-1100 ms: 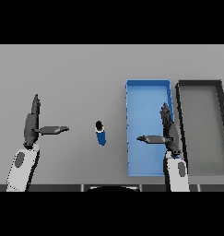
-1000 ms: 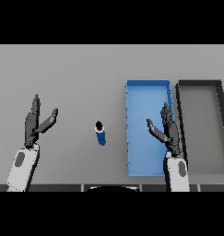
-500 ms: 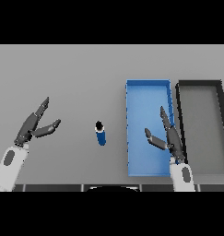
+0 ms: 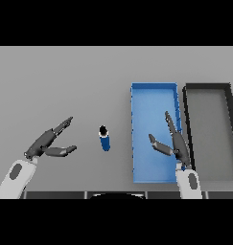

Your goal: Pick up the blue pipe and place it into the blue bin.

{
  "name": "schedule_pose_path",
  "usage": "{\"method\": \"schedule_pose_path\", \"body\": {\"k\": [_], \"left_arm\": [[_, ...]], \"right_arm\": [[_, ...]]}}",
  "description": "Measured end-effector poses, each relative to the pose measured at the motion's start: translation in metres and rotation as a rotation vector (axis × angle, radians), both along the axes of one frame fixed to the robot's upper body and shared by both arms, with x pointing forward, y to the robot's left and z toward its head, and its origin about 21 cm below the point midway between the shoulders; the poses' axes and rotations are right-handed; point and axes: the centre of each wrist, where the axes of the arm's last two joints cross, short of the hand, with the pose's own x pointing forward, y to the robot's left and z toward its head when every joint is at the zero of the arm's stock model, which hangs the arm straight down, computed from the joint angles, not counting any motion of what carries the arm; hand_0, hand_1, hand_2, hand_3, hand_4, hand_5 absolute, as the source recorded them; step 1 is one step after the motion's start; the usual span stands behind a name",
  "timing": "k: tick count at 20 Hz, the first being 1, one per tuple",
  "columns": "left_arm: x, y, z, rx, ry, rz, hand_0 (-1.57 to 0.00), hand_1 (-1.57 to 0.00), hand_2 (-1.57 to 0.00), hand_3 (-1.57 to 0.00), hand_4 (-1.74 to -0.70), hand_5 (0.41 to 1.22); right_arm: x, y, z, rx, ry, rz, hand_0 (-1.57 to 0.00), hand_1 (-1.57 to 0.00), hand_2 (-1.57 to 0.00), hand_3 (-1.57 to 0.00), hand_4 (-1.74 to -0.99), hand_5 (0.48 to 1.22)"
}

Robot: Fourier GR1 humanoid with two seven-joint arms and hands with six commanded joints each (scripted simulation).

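Stretching across nearly everything is the grey table (image 4: 65, 81), plain and flat, and only a strip of dark floor is showing past its near edge. On it, well off to the right of the left hand's fingers, a dark tray (image 4: 229, 134) is lying alongside the blue bin (image 4: 135, 134), their long walls running just beside each other. The right hand (image 4: 175, 143) is hovering over the bin's floor with fingers straight and thumb spread, holding nothing. The left hand (image 4: 46, 142) is hanging over bare table, fingers extended and pointing up and to the right, thumb splayed below them, also holding nothing. The blue pipe (image 4: 104, 139) is standing on the table, apparently upright with its dark opening facing up; it is sitting near the left fingertips, apart from them, between that hand and the bin's left wall.

Judging by this, the step in hand is the reach. Either hand is looking close enough, though I cannot tell which is meant to go. To do it well, the chosen hand should be coming in level with the pipe's middle, thumb on one side and fingers on the other, closing gently so the narrow thing is not tipping or rolling away.
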Motion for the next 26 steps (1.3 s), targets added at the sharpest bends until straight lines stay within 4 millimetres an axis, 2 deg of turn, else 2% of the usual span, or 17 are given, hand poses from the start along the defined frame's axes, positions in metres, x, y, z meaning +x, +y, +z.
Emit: {"method": "schedule_pose_path", "body": {"k": [3,6,9,11,13,16,17,19,23,25,26], "left_arm": [[-0.011,-0.029,-0.009,-0.011,0.013,-0.089,0.00,0.00,0.00,0.00,-1.18,0.484],[-0.011,-0.047,-0.011,0.009,-0.003,-0.117,0.00,0.00,0.00,0.00,-1.19,0.466],[-0.011,-0.064,-0.027,0.012,0.013,-0.122,0.00,0.00,0.00,0.00,-1.19,0.465],[-0.005,-0.077,-0.030,-0.003,0.023,-0.125,0.00,0.00,0.00,0.00,-1.21,0.468],[-0.002,-0.092,-0.043,-0.002,0.066,-0.120,0.00,0.00,0.00,0.00,-1.19,0.467],[0.010,-0.098,-0.051,-0.032,0.079,-0.130,0.00,0.00,0.00,0.00,-1.17,0.464],[0.012,-0.109,-0.051,-0.028,0.071,-0.146,0.00,0.00,0.00,0.00,-1.15,0.459],[0.016,-0.115,-0.058,0.007,0.057,-0.161,0.00,0.00,0.00,0.00,-1.13,0.462],[0.023,-0.137,-0.065,-0.081,0.066,-0.190,0.00,0.00,0.00,0.00,-1.21,0.533],[0.026,-0.141,-0.066,-0.120,0.049,-0.183,0.00,-0.04,-0.11,-0.04,-1.27,0.585],[0.028,-0.142,-0.064,-0.139,0.054,-0.173,-0.03,-0.14,-0.22,-0.12,-1.29,0.617]], "right_arm": [[-0.002,0.001,0.001,-0.002,-0.008,0.000,0.00,0.00,0.00,0.00,-1.212,0.613],[-0.004,-0.002,0.006,0.009,-0.009,-0.004,0.00,0.00,0.00,0.00,-1.223,0.619],[-0.010,0.004,0.003,0.017,-0.004,0.000,0.00,0.00,0.00,0.00,-1.230,0.622],[-0.007,0.004,0.007,0.008,-0.005,-0.012,0.00,0.00,0.00,0.00,-1.229,0.622],[-0.009,0.004,0.005,0.004,0.006,-0.015,0.00,0.00,0.00,0.00,-1.223,0.618],[-0.011,0.002,0.002,0.006,0.000,-0.013,0.00,0.00,0.00,0.00,-1.208,0.608],[-0.012,0.003,0.003,0.009,0.001,-0.019,0.00,0.00,0.00,0.00,-1.206,0.606],[-0.012,0.003,0.003,0.011,0.006,-0.023,0.00,0.00,0.00,0.00,-1.201,0.605],[-0.011,0.000,0.003,0.022,0.014,-0.022,0.00,0.00,0.00,0.00,-1.206,0.606],[-0.012,-0.001,0.004,0.017,-0.001,-0.030,0.00,0.00,0.00,0.00,-1.196,0.603],[-0.013,0.000,0.002,0.007,0.009,-0.034,0.00,0.00,0.00,0.00,-1.196,0.605]]}}
